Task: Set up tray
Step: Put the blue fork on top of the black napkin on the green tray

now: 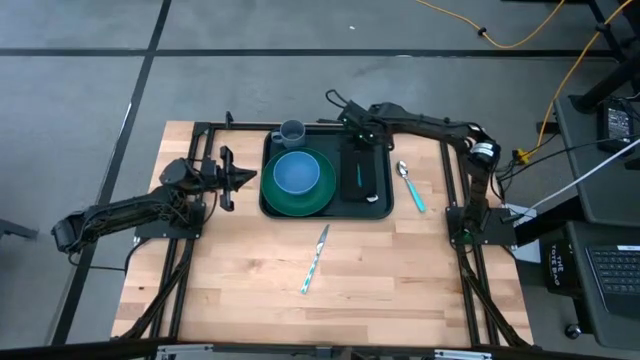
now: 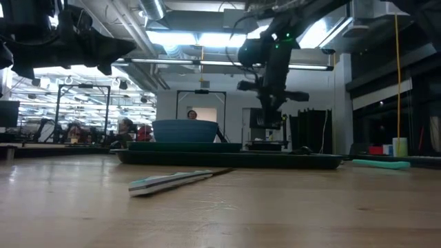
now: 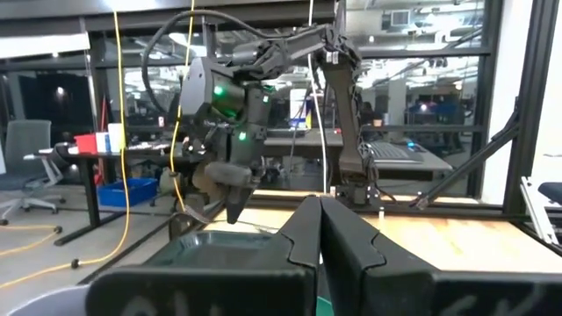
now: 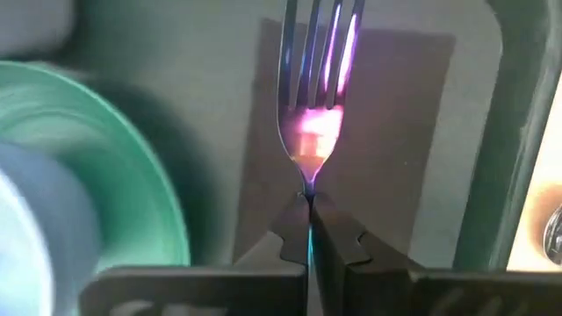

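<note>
the right end effector (image 4: pixel 309 230), closed on a fork (image 4: pixel 312 88), hangs over the black mat (image 1: pixel 362 178) in the tray (image 1: pixel 268 205) near the tabletop's far edge, so lowering and releasing seems next.

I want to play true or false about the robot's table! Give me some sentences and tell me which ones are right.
1. The right claw is shut on a fork. True.
2. The blue bowl sits on the green plate. True.
3. The knife lies inside the tray. False: it lies on the bare wooden table, nearer the front edge than the tray.
4. The spoon is in the bowl. False: it lies on the table beside the tray.
5. The left claw holds the cup. False: it is shut and empty, beside the tray.
</note>
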Available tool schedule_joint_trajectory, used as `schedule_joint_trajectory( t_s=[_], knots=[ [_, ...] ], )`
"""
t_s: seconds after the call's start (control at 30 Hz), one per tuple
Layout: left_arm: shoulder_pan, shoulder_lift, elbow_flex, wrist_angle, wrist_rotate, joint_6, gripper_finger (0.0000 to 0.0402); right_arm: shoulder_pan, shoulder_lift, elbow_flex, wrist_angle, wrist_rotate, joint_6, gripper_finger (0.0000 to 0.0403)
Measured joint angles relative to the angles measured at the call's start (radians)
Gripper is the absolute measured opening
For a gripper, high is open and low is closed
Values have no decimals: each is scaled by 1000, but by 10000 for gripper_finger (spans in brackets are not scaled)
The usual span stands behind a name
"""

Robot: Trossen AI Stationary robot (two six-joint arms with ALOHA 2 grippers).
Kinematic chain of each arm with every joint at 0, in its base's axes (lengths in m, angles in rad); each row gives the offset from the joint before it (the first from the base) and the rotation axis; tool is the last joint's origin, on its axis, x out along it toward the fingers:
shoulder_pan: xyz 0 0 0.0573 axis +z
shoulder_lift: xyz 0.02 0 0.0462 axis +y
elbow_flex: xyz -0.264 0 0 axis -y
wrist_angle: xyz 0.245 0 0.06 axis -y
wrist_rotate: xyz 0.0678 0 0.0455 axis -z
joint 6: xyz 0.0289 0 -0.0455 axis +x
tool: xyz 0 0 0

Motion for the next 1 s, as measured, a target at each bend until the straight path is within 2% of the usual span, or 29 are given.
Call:
schedule_joint_trajectory(
  t_s=[0.7,0.87,1.0],
  knots=[
    [0,0,0,-30,-2,1,6,21,117,-2,-1,8,75,2],
    [0,0,0,-30,-2,1,2,29,135,-2,-14,59,96,3],
    [0,0,0,-30,-2,1,3,29,148,-2,-7,55,103,3]
  ],
)
